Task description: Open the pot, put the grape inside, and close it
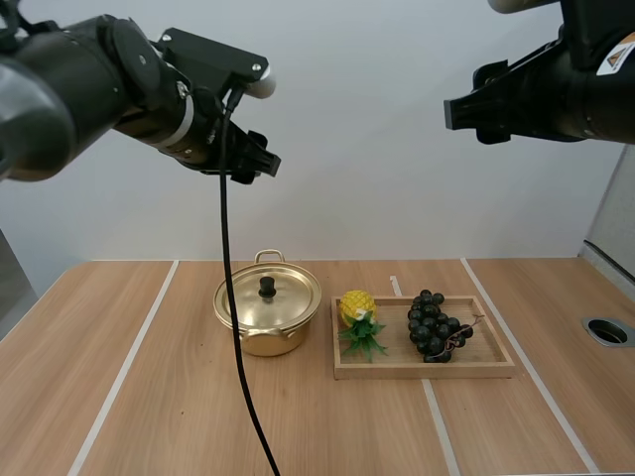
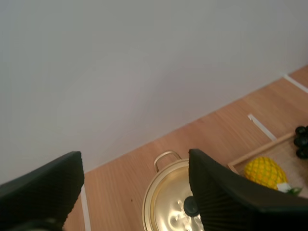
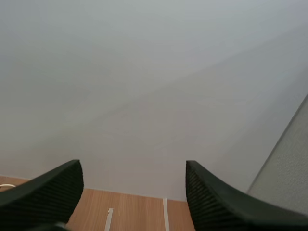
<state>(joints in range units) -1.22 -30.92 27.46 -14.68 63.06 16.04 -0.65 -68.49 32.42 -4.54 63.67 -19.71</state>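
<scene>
**High over the worktop: both jaws spread, pot lidded**

At the centre of the high view the gold pot (image 1: 268, 325) stands on the worktop (image 1: 129, 397). Its lid (image 1: 286, 296) is on, with the black knob (image 1: 267, 288) upright in the middle. Just beside the pot, toward the right of the frame, a wooden tray (image 1: 496, 369) holds a toy pineapple (image 1: 357, 307) and the grape bunch (image 1: 435, 325). The bunch lies in the tray's right half, its long axis running roughly front to back.

The 2 pairs of jaws hang high, well apart from everything below. The left jaws are at the upper left of the frame and the right jaws at the upper right, each pair spread wide and holding nothing.

The knob lies almost straight below the left jaws, which look down on it in the left wrist view. That side seems the nearer one for lifting the lid. The grape bunch lies below the right jaws, slightly to their left. Opening has not begun.
</scene>
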